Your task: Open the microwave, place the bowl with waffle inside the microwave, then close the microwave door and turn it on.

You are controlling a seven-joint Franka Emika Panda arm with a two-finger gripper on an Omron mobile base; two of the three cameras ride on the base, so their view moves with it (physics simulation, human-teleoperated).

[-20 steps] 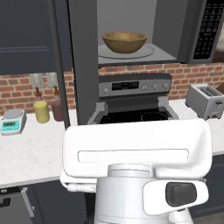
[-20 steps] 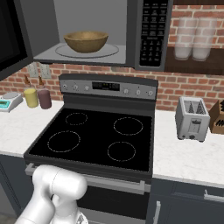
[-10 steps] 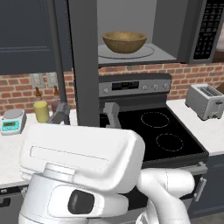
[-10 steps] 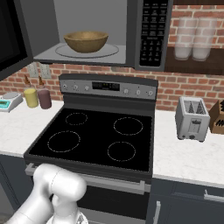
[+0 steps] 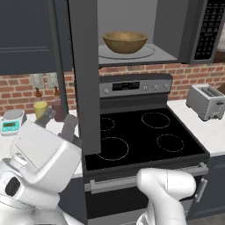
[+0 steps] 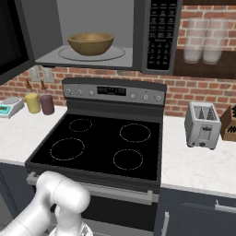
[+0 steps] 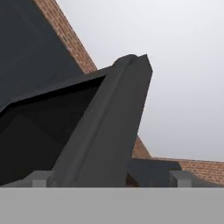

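The microwave [image 6: 106, 37] hangs above the stove [image 6: 101, 143] with its cavity exposed. The bowl [image 5: 125, 42] sits inside on the round glass turntable [image 5: 127, 52], near the cavity's middle; in the right base view the bowl [image 6: 91, 44] lies at about 12 o'clock from the stove's centre. The waffle cannot be made out over the bowl's rim. The button panel [image 6: 159, 32] runs down the microwave's right side, at 3 o'clock from the bowl.

The microwave door [image 5: 83, 74] stands swung out toward the cameras, seen edge-on in the left base view as a tall dark slab at 9 o'clock from the bowl. In the hand view that door edge [image 7: 105, 131] rises close ahead, between the 2 fingertips.

The pincer [image 7: 111, 178] is spread wide, its 2 grey fingertips [image 7: 40, 178] far apart at either side of the door's edge, pinching nothing.

On the desk [image 6: 193, 161] a silver toaster [image 6: 203, 124] stands at 3 o'clock from the stove. At 9 o'clock stand a yellow canister [image 6: 32, 102], a maroon canister [image 6: 47, 103] just beside it, and a small scale [image 6: 9, 108].
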